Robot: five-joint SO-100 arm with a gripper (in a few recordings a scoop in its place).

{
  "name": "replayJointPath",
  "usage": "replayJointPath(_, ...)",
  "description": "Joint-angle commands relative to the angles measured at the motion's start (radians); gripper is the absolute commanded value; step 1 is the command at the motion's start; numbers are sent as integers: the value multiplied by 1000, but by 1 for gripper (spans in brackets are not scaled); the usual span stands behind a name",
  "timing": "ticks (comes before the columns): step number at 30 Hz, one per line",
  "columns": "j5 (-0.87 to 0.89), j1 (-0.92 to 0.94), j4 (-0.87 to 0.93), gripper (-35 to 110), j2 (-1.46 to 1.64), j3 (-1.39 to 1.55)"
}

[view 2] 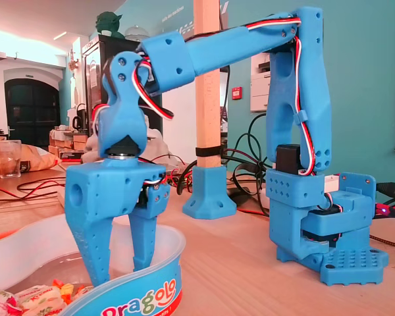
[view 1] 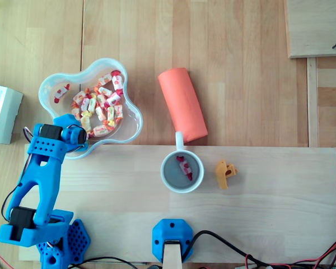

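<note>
Gripper (view 2: pixel 120 275) first: in the fixed view you have it pointing straight down at the left of the frame. Its two blue fingers (view 2: pixel 95 247) are spread moderately apart with nothing between them. The tips sit below the rim of the bowl (view 2: pixel 139 293), just inside its near edge. Whether they touch anything there you cannot tell from this angle. Wrapped candies (view 2: pixel 26 299) lie in the bowl at the lower left corner of the frame, close to the nearer finger.

In the overhead view your gripper (view 1: pixel 74 136) hangs over the lower left lobe of the flower-shaped bowl (view 1: pixel 131 120), left of centre in the frame. The candies (view 1: pixel 101 106) are heaped across the bowl's middle and upper right, with one lying apart in its upper left lobe. The arm (view 1: pixel 42 174) runs down to the lower left corner.

Further out, right of the bowl, a salmon-pink roll (view 1: pixel 182 103) lies tilted on the tabletop, its lower end just beside the handle of a white mug (view 1: pixel 171 180). The mug stands on the pale board (view 1: pixel 269 213) near the frame's centre and holds a lone sweet (view 1: pixel 185 167). A small orange piece (view 1: pixel 225 174) lies just right of the mug, not touching it. A white box (view 1: pixel 1 112) sits at the left edge.
</note>
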Motion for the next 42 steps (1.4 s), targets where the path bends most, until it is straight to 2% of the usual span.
replayJointPath(1,25,12,8,20,20,-6)
replayJointPath(42,6,9,6,20,-25,-26)
